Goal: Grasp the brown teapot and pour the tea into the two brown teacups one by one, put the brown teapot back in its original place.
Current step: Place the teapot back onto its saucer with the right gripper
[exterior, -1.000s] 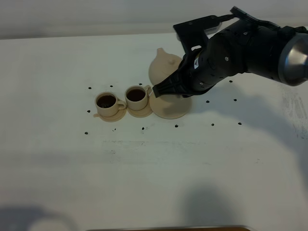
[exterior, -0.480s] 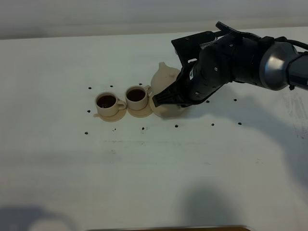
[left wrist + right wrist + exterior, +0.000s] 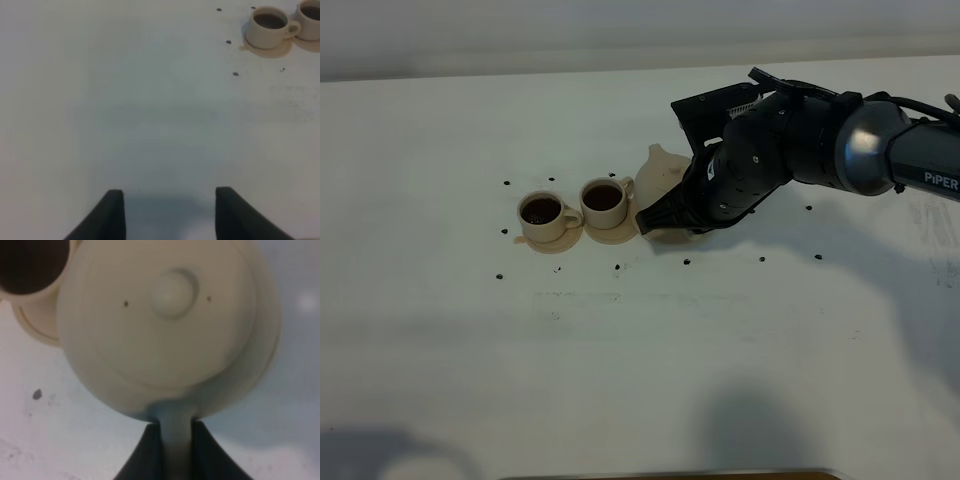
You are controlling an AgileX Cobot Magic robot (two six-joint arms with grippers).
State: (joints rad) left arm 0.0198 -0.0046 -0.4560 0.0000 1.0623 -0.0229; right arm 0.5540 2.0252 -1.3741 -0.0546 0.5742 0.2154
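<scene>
The brown teapot (image 3: 658, 170) sits upright over its wide round saucer (image 3: 670, 238), the original place, mostly hidden behind my right arm. My right gripper (image 3: 650, 216) is shut on the teapot's loop handle. In the right wrist view the lid and knob (image 3: 172, 292) fill the picture, the gripper (image 3: 175, 440) pinches the handle, and the saucer rim (image 3: 272, 340) shows around the body; whether the pot touches the saucer I cannot tell. The two brown teacups (image 3: 542, 212) (image 3: 604, 198) stand on small saucers left of it, both holding dark tea. My left gripper (image 3: 167, 215) hangs open over bare table.
Small dark specks (image 3: 686, 262) lie scattered on the white table around the tea set. The nearer cup's saucer (image 3: 30, 325) almost touches the teapot's saucer. The left wrist view shows both cups (image 3: 267, 25) far off.
My right arm has brought the teapot down and toward the cups, from raised above the wide saucer to low over it. The cups and left gripper have not moved.
</scene>
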